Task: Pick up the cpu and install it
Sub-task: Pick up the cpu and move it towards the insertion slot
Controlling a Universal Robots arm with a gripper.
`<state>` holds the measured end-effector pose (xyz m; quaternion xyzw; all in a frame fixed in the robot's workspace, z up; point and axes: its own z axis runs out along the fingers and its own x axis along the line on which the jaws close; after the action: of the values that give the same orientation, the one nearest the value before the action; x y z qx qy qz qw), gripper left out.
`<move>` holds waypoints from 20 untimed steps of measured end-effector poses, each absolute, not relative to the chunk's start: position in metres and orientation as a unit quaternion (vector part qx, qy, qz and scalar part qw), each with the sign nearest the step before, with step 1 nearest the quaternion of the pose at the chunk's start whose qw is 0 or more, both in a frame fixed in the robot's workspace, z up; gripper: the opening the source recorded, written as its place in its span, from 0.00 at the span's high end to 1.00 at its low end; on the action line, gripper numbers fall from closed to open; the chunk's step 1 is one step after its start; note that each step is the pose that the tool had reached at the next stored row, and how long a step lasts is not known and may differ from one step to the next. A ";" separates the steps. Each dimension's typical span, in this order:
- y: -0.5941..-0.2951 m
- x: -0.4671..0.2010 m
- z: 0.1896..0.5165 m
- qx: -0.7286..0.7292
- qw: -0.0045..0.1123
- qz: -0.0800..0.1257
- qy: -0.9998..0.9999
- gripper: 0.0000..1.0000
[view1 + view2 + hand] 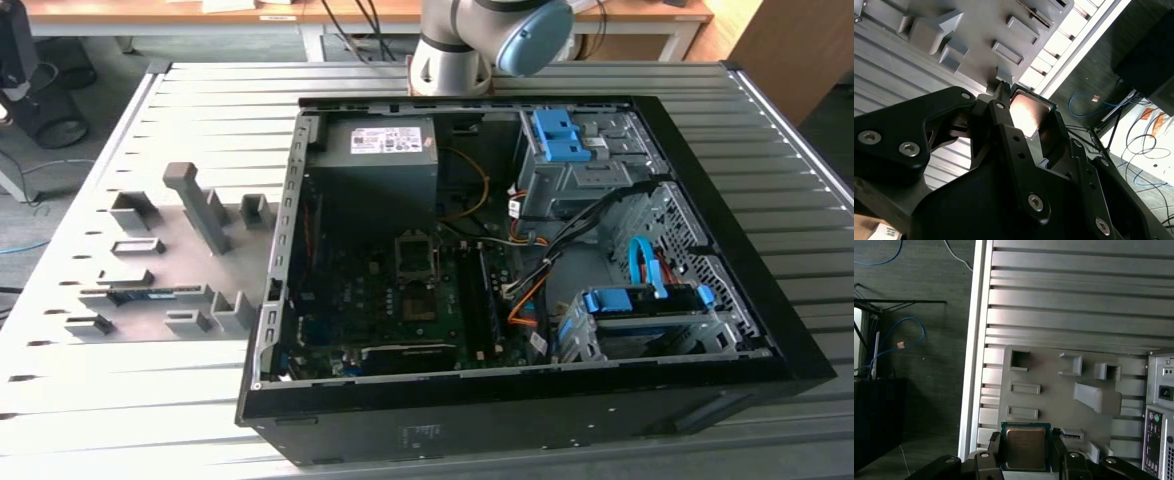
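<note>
The cpu (1025,447) is a small square chip with a shiny metal top and a green rim. It sits between the black fingers (995,446) of my gripper (1026,445), which is shut on its two opposite edges. In the second wrist view the cpu (1026,114) reflects light between the same fingers (1003,117) of the gripper (1029,107). I hold it up in the air over the grey fixture plate (1054,390), near the table's edge. The dark socket frame (416,262) lies on the motherboard inside the open computer case (747,330).
The grey fixture plate (147,290) with raised blocks and pockets lies on the ribbed metal table (200,100), at the exterior view's left of the case. The grey power-supply box (378,160), cables and blue drive brackets (561,135) crowd the case. The arm's base (467,50) stands behind it.
</note>
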<state>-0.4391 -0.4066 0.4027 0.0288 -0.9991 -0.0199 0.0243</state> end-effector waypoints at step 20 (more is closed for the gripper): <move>-0.407 -0.428 0.422 0.029 0.025 -0.020 -0.999 0.53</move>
<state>-0.4282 -0.4067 0.4222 0.0288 -0.9991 -0.0199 0.0247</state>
